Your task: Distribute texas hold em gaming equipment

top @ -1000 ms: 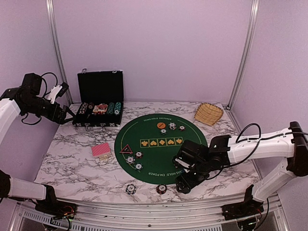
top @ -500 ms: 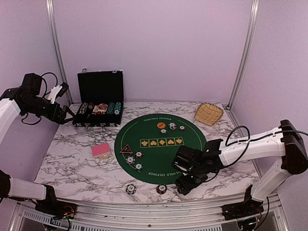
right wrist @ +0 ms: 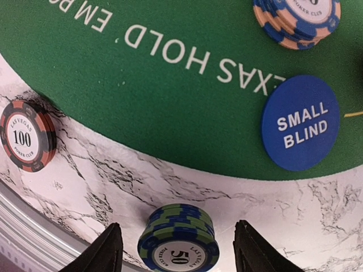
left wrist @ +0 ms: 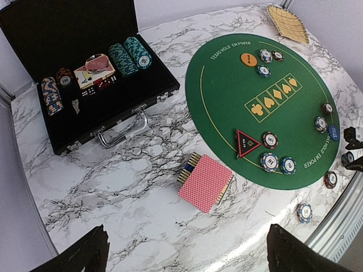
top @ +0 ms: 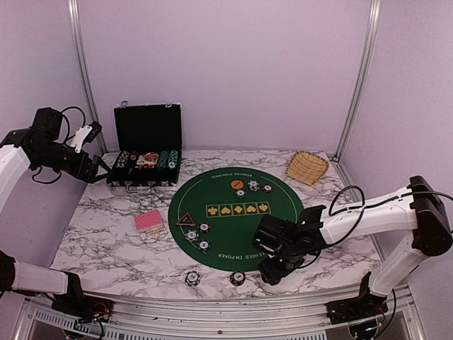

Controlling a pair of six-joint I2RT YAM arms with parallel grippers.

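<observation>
right pincer (top: 271,272): spread open, one finger each side of the green-blue 50 chip (right wrist: 178,241), tiny gaps, not touching it
50 chip: sitting on the marble table (right wrist: 85,181), just off the green mat (right wrist: 142,85)
Small Blind button (right wrist: 300,122): on the mat, near that chip
left pincer (left wrist: 187,255): wide open, holding nothing, up over the table
red-backed deck (left wrist: 205,182): on the table, just beside the mat

**Soft, even light, little shadow**

Diffuse overhead light filled the scene; shadows were short and faint. A pale glare lay on the near tabletop (left wrist: 272,212) in the left wrist view, whose edges bowed. Up close, the right tool's fingers (right wrist: 105,252) were dark and blurred.
</observation>
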